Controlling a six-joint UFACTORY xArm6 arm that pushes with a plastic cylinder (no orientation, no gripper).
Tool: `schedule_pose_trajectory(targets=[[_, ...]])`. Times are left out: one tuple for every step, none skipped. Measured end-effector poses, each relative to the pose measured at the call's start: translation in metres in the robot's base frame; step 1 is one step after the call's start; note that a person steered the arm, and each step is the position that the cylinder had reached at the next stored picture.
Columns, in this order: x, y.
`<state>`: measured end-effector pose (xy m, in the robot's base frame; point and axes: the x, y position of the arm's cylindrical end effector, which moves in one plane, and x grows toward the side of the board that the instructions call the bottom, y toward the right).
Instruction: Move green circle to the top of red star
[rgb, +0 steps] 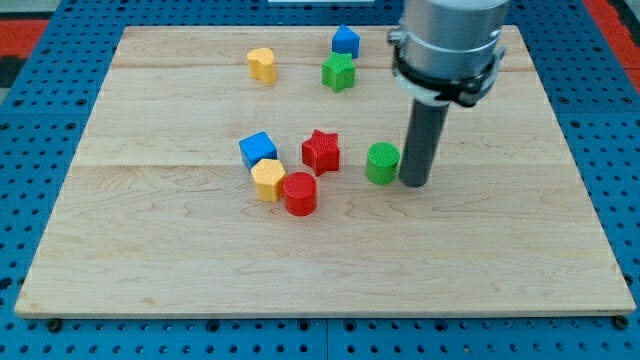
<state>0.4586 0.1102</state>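
The green circle sits on the wooden board, right of the red star, with a gap between them. My tip stands just to the right of the green circle, touching or nearly touching its right side. The rod rises from there to the arm's grey body at the view's top.
A blue cube, a yellow hexagon and a red cylinder cluster left of the red star. A green star, a blue block and a yellow heart lie near the view's top. The board's edge runs along the bottom.
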Motion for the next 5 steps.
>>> schedule_pose_trajectory(targets=[[-0.017, 0.0], [0.014, 0.013], [0.014, -0.032], [0.008, -0.069], [-0.011, -0.041]])
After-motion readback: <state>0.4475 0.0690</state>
